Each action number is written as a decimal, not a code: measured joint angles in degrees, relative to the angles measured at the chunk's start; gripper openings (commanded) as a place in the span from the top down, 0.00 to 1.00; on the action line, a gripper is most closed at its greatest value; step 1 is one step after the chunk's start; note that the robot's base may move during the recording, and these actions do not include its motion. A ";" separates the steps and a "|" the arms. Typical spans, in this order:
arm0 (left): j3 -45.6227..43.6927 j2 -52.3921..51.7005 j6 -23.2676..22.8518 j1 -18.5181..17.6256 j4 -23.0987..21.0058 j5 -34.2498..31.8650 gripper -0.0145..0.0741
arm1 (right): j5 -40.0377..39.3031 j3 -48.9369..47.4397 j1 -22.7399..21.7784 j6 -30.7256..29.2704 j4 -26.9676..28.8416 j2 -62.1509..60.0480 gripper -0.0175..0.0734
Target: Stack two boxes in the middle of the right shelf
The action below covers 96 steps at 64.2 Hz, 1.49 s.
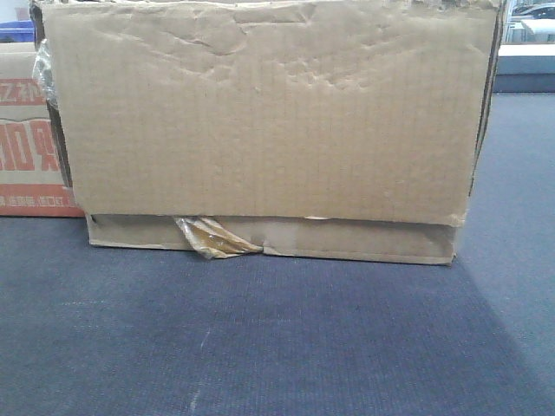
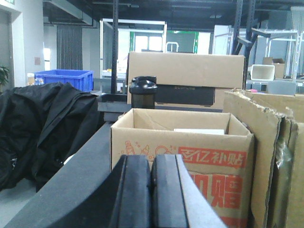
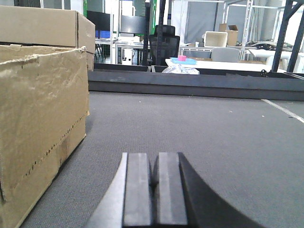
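Large plain box stands on the carpet square in front of the robot, its face dented, filling most of the front view. A smaller box with red print, top open, sits just beside it on the robot's left.

Left gripper: fingers pressed together, holding nothing, low and facing the printed box. Right gripper: likewise closed and empty, out past the big box's right end.

Metal shelving in the background. Judgement: nothing lifted yet, task at its start. Next move calls for both grippers to spread or flank a box and raise it together.

Grey-blue carpet, flat. Workshop room behind: black jacket, blue bin. Crinkled tape peeling at the big box's lower edge.
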 measured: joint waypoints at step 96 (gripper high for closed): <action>-52.86 44.26 -0.49 -4.61 1.72 39.09 0.16 | 4.28 -40.95 0.00 0.10 0.00 41.72 0.18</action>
